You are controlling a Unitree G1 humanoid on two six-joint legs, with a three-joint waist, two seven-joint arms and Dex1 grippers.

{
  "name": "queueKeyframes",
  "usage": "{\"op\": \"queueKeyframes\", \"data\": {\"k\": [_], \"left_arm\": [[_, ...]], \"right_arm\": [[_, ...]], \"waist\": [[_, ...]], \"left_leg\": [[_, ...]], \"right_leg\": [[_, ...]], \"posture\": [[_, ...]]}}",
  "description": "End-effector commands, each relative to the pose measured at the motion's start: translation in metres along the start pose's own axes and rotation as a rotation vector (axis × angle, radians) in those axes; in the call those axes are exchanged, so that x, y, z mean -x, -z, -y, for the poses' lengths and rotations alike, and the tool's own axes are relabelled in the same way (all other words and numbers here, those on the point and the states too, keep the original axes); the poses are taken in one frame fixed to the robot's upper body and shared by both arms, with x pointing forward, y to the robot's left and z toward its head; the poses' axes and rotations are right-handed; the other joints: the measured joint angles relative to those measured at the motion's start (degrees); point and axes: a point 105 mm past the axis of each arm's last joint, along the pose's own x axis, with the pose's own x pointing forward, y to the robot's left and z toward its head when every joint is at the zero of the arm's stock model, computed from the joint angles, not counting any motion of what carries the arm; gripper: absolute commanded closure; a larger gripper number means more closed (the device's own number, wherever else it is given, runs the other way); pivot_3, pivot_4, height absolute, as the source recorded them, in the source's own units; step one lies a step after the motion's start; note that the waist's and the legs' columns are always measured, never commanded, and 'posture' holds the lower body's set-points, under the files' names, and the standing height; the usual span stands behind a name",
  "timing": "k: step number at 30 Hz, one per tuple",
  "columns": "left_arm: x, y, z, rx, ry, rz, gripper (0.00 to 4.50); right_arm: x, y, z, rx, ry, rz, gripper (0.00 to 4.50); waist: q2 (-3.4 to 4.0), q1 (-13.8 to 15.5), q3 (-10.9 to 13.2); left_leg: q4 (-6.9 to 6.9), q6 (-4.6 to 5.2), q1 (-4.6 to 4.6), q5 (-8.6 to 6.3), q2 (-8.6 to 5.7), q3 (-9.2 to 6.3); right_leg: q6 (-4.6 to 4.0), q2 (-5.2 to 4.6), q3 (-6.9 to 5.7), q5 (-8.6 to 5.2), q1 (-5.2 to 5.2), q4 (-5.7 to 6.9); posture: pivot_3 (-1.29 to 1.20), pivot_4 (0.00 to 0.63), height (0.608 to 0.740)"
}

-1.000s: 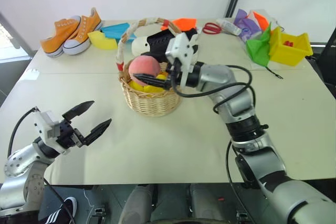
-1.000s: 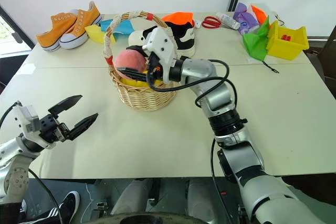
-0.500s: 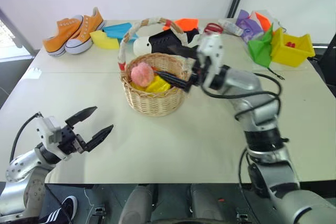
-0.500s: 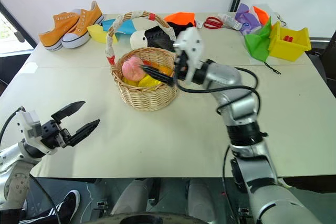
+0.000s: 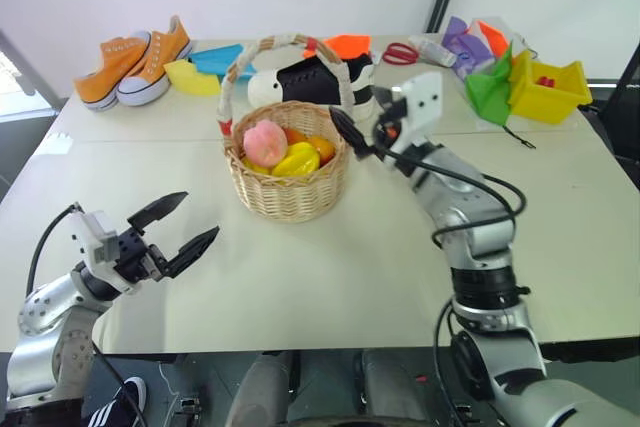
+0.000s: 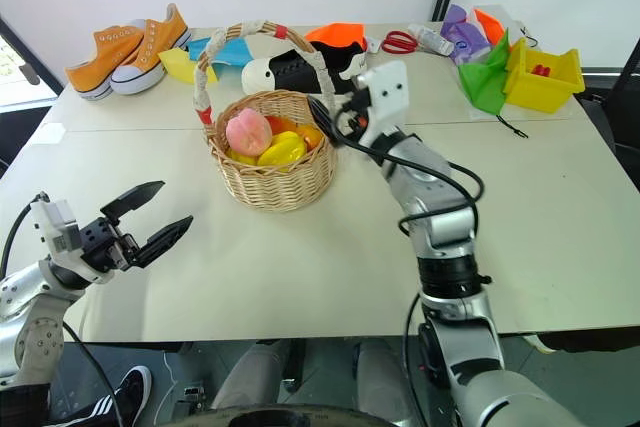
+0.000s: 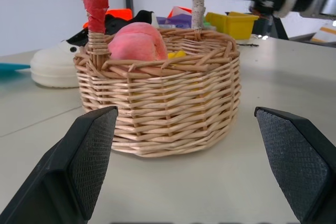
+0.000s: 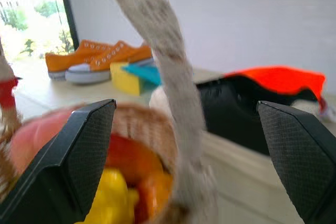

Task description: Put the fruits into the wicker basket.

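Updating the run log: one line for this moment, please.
fruits: in wicker basket | right gripper: open, empty, beside basket | left gripper: open, empty

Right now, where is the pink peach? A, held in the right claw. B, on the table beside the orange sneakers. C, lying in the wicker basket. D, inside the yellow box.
C: the pink peach lies in the wicker basket beside the yellow and orange fruits, and the right claw, next to the basket's rim, is open and empty.
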Motion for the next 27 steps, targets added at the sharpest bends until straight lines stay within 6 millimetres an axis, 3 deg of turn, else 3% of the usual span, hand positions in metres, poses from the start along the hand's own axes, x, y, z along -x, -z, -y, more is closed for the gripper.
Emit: {"op": "queueKeyframes", "data": {"k": [1, 4, 10, 15, 19, 22, 27], "left_arm": [[-0.003, -0.003, 0.002, -0.026, 0.014, 0.006, 0.00], [-0.002, -0.003, 0.003, -0.029, 0.010, 0.008, 0.00], [0.001, -0.003, 0.006, -0.028, 0.000, 0.008, 0.00], [-0.002, -0.004, 0.007, -0.021, 0.003, 0.019, 0.00], [-0.008, -0.005, 0.012, -0.002, 0.054, 0.023, 0.00], [-0.017, -0.004, 0.020, 0.004, 0.121, 0.011, 0.00], [-0.031, 0.003, 0.025, 0.005, 0.207, -0.001, 0.00]], "right_arm": [[-0.014, -0.005, 0.000, 0.022, 0.046, 0.035, 0.27], [-0.017, 0.003, 0.005, 0.058, 0.070, 0.018, 1.40], [-0.012, 0.005, 0.013, 0.084, 0.092, 0.019, 4.48], [0.006, -0.005, 0.037, 0.105, 0.136, 0.046, 4.48], [0.033, -0.018, 0.066, 0.160, 0.181, 0.081, 4.48], [0.069, -0.022, 0.111, 0.215, 0.333, 0.061, 4.48], [0.131, -0.026, 0.159, 0.311, 0.512, 0.001, 4.48]], "waist": [[-0.01, 0.14, -0.01], [-0.01, 0.12, -0.01], [0.00, -0.14, 0.00], [0.00, 0.16, 0.00], [0.00, 0.46, 0.00], [0.00, 0.47, 0.00], [0.05, 0.41, -0.01]], "left_leg": [[0.00, 0.00, 0.00, 0.00, -0.02, 0.00], [0.02, -0.01, 0.01, 0.00, -0.05, 0.00], [0.00, -0.01, 0.01, 0.02, -0.02, -0.01], [0.00, -0.01, 0.01, 0.03, -0.02, -0.01], [0.03, 0.00, -0.01, 0.03, -0.09, -0.02], [0.03, 0.00, -0.01, 0.02, -0.10, -0.02], [0.00, 0.02, -0.01, 0.04, -0.07, -0.02]], "right_leg": [[0.00, -0.01, 0.00, 0.00, 0.01, 0.00], [0.00, -0.02, -0.01, 0.00, 0.04, 0.00], [0.01, 0.01, 0.00, 0.01, -0.03, 0.09], [0.01, 0.01, -0.01, 0.01, -0.01, 0.09], [0.01, -0.06, -0.02, 0.00, 0.07, -0.03], [0.00, -0.07, -0.02, 0.00, 0.09, -0.04], [0.01, -0.06, -0.03, 0.00, 0.32, -0.01]], "posture": [[0.00, 0.150, 0.740], [0.00, 0.150, 0.740], [0.00, 0.150, 0.740], [0.00, 0.150, 0.740], [0.00, 0.150, 0.740], [0.00, 0.150, 0.740], [0.00, 0.150, 0.740]]}}
